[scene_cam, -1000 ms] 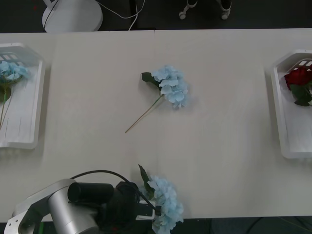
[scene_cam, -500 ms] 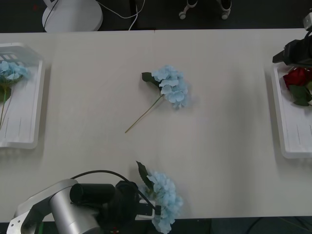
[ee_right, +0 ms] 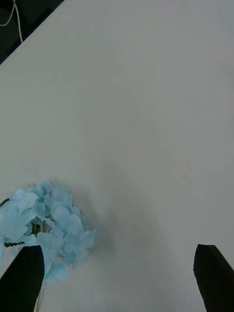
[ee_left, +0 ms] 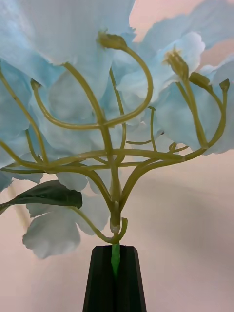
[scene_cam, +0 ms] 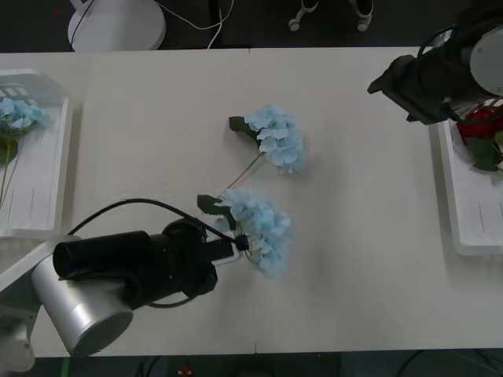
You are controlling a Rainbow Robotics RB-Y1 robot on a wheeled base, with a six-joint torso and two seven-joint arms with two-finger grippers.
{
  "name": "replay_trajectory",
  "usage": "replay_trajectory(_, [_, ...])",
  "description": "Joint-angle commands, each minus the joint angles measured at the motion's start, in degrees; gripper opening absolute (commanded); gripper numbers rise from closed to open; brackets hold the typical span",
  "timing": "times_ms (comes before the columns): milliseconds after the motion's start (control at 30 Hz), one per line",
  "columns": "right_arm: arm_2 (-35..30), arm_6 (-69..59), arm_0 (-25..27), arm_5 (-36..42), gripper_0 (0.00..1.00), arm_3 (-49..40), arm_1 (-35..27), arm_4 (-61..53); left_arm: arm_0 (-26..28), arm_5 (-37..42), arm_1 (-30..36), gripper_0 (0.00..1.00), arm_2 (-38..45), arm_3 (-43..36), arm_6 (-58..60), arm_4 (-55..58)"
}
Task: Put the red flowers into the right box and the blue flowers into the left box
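Note:
My left gripper (scene_cam: pixel 238 243) is shut on the green stem of a pale blue flower (scene_cam: pixel 259 229), holding it just above the table's middle. In the left wrist view the black fingers (ee_left: pixel 115 273) pinch the stem under the bloom (ee_left: pixel 97 87). A second blue flower (scene_cam: pixel 277 140) lies on the table just behind it. A further blue flower (scene_cam: pixel 17 114) rests in the left box (scene_cam: pixel 35 212). Red flowers (scene_cam: pixel 481 126) lie in the right box (scene_cam: pixel 471 228). My right gripper (scene_cam: pixel 383 85) hangs open beside the right box; its wrist view shows a blue flower (ee_right: pixel 48 234) near one fingertip (ee_right: pixel 24 273).
The white table (scene_cam: pixel 354 275) runs wide between the two boxes. A white lamp base (scene_cam: pixel 116 23) and chair casters stand on the dark floor behind the table's far edge.
My left arm has lifted the blue flower from the table's front edge toward its middle. My right arm has come into view at the back right and moved left.

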Motion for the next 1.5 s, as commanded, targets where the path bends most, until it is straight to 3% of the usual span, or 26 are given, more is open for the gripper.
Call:
replay_trajectory(33, [0.81, -5.30, -2.48, 0.48, 0.88, -1.98, 0.62, 1.58, 2.04, 0.21, -0.31, 0.00, 9.58, -3.81, 6.88, 1.33])
replay_trajectory(200, [0.73, -3.89, -2.48, 0.39, 0.88, 1.18, 0.79, 0.35, 2.04, 0.30, -3.13, 0.00, 19.43, -3.81, 9.25, 2.38])
replay_trajectory(500, [-0.86, 17.73, -2.48, -0.13, 0.88, 7.51, 0.27, -8.44, 1.69, 5.31, -7.52, 0.00, 39.03, -3.64, 10.83, 6.25])
replay_trajectory(767, [-0.86, -0.29, -2.48, 8.39, 0.88, 0.56, 10.90, 2.90, -3.05, 15.86, -10.60, 0.00, 53.71, -2.49, 17.16, 5.81])
replay_trajectory(1000, [2.57, -16.99, -5.20, 12.70, 0.88, -1.63, 20.66, 11.43, -9.21, 17.53, -11.39, 0.00, 62.58, 9.02, 19.36, 3.17])
replay_trajectory(1267, [13.03, -30.35, -7.58, 7.60, 0.88, 0.56, 27.60, 21.80, -17.29, 14.45, -11.39, 0.00, 66.80, 23.17, 20.68, -7.11])
replay_trajectory(1500, [15.58, -31.75, -9.25, 5.49, 0.88, 6.01, 31.38, 24.35, -23.00, 14.10, -9.89, 0.00, 70.40, 33.28, 21.99, -13.70])
